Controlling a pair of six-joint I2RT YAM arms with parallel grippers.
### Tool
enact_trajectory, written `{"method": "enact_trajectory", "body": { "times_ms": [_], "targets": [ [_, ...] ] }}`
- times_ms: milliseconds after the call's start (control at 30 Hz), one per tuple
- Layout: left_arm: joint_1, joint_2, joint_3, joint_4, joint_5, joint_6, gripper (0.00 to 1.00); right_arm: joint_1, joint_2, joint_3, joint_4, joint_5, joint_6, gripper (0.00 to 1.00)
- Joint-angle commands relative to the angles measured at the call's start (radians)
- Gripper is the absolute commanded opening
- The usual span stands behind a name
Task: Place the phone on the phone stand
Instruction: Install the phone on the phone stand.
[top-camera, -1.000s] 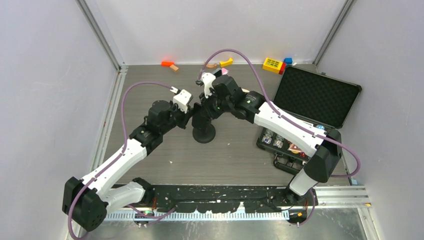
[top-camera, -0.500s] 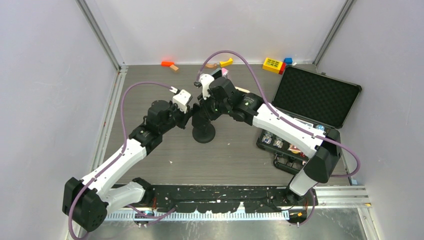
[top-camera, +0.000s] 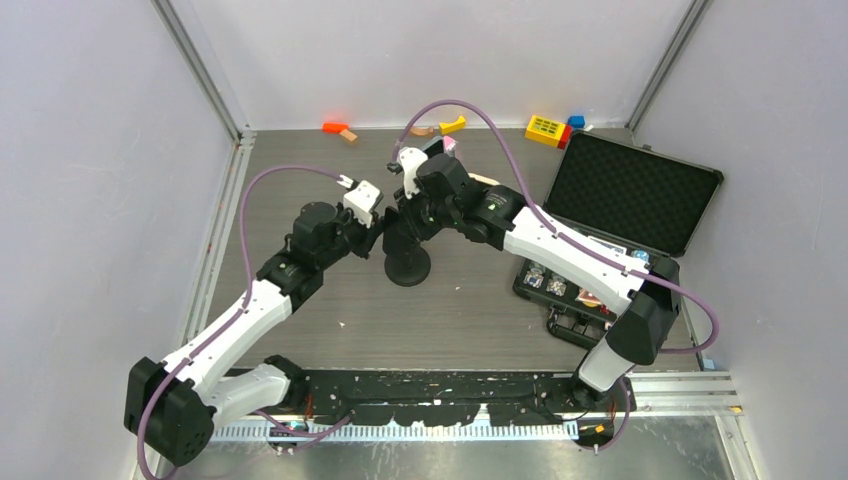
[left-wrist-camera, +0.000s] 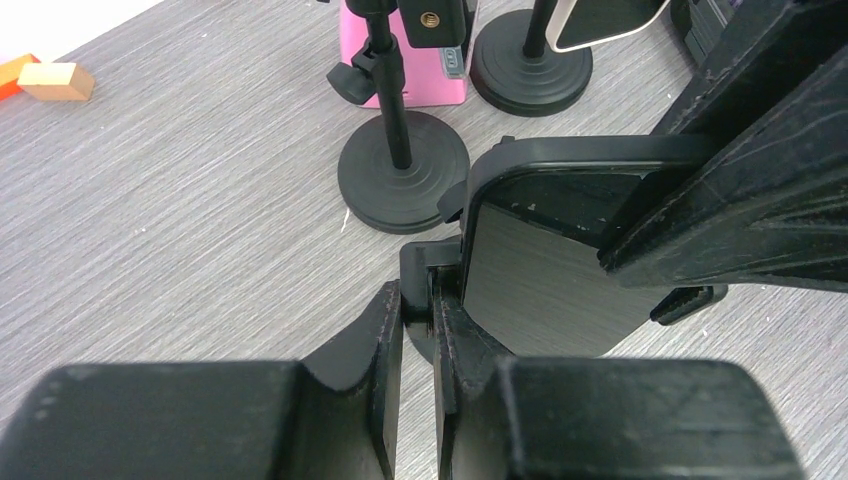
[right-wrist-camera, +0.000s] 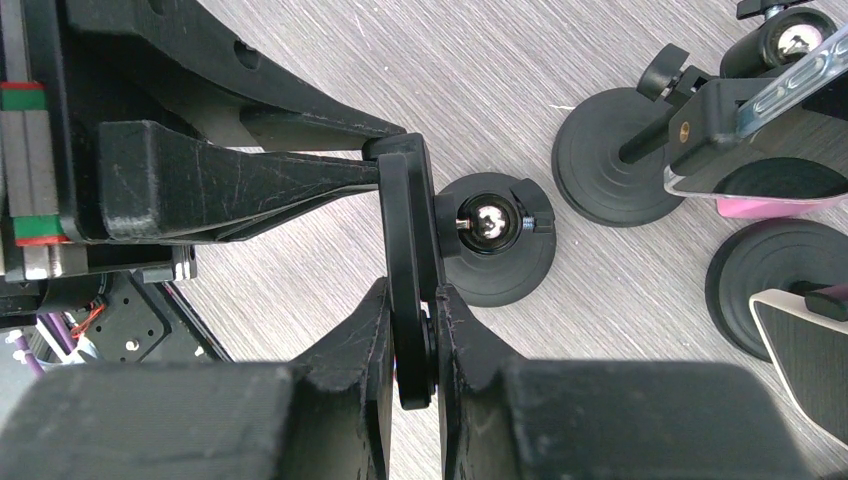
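Note:
The black phone stand (top-camera: 408, 266) stands mid-table on a round base (right-wrist-camera: 495, 262) with a ball joint. My right gripper (right-wrist-camera: 410, 300) is shut on the black phone (right-wrist-camera: 405, 215), seen edge-on and held upright just left of the stand's ball head. In the left wrist view the phone's glossy face (left-wrist-camera: 545, 270) sits against the stand's clamp (left-wrist-camera: 428, 265). My left gripper (left-wrist-camera: 418, 300) is shut on that clamp piece. In the top view the left gripper (top-camera: 377, 238) and right gripper (top-camera: 408, 222) meet over the stand and hide the phone.
Other round-based stands (left-wrist-camera: 403, 170) (right-wrist-camera: 610, 160) stand close behind, one beside a pink phone (left-wrist-camera: 420, 70), one with a white-edged phone (left-wrist-camera: 610, 20). An open black case (top-camera: 630, 195) lies at the right. Coloured blocks (top-camera: 340, 130) (top-camera: 548, 128) lie along the back edge.
My right gripper with the phone has shifted slightly left, closer over the stand. The left gripper has stayed at the clamp.

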Motion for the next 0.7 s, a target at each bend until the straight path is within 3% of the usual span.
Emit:
{"method": "enact_trajectory", "body": {
  "times_ms": [0,367,667],
  "targets": [
    [-0.029,-0.048,-0.012,-0.037,0.210,0.015,0.02,-0.057,0.059,0.006,0.057,0.308,-0.010,0.00],
    [-0.021,-0.070,-0.002,-0.070,0.295,0.035,0.22,-0.057,0.083,0.019,0.044,0.318,-0.025,0.00],
    [-0.018,-0.078,0.006,-0.100,0.316,0.046,0.27,-0.057,0.090,0.023,0.044,0.317,-0.040,0.00]
  ]
}}
